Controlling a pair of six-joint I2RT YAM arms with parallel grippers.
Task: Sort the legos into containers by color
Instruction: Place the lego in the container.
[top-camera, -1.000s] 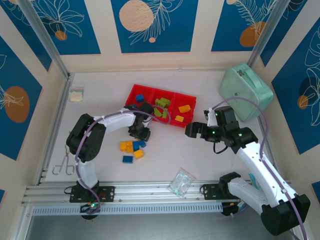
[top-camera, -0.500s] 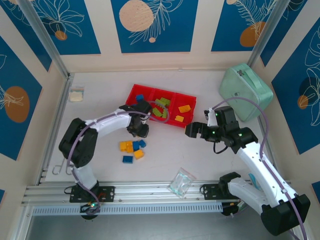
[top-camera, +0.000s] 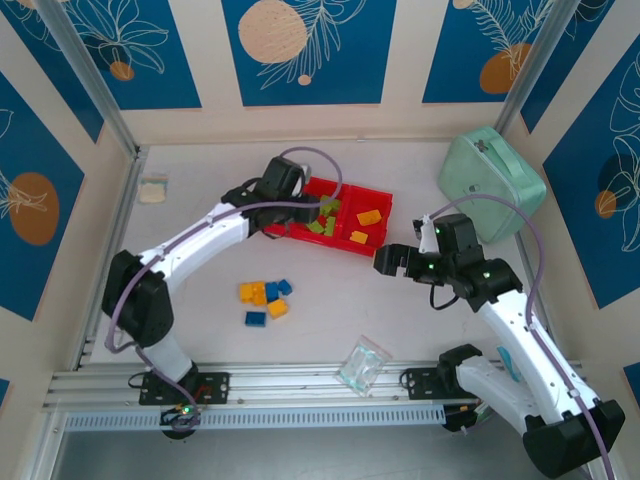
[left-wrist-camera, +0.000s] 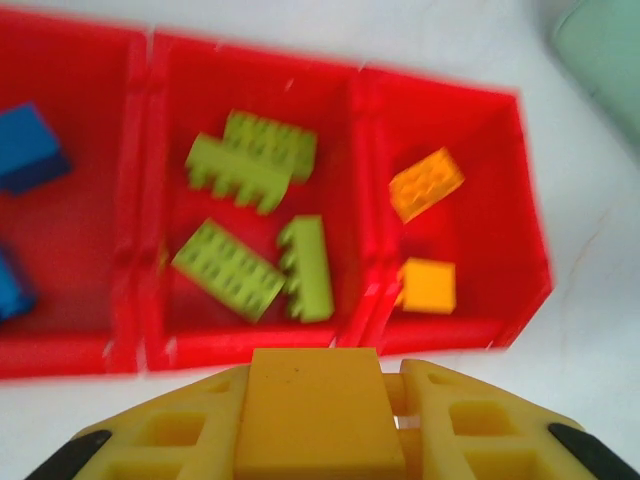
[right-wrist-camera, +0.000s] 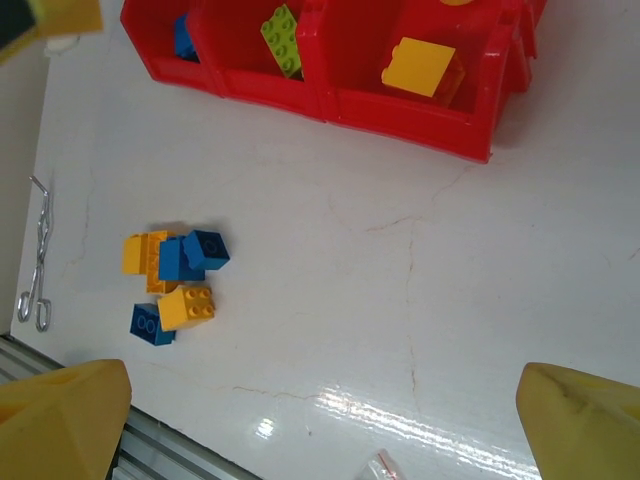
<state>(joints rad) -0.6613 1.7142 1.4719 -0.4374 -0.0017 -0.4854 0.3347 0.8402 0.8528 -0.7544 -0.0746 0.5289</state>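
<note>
On the white worktop (top-camera: 330, 300), the loose yellow-orange and blue studded plastic bricks (top-camera: 265, 298) should handle light, stiff and slick, so pinch across their flat sides. Your right tool (top-camera: 385, 262) gapes empty, well apart from them. Farther off, your left tool (left-wrist-camera: 318, 372) grips a yellow-orange brick (left-wrist-camera: 312, 430) above the near wall of the long red plastic tray (left-wrist-camera: 250, 350).

Bright, even overhead light up top, only soft shadows under the arms on the counter (top-camera: 330, 300). Left wrist camera's smeared: red tray (left-wrist-camera: 450, 335) edges fuzzy, the yellow lego (left-wrist-camera: 315, 425) in the left tool (left-wrist-camera: 320, 385) out of focus. Right wrist's sharper, glare streak by the counter's near edge, right tool (right-wrist-camera: 320, 375) fingers (right-wrist-camera: 60, 420) blurred.
</note>
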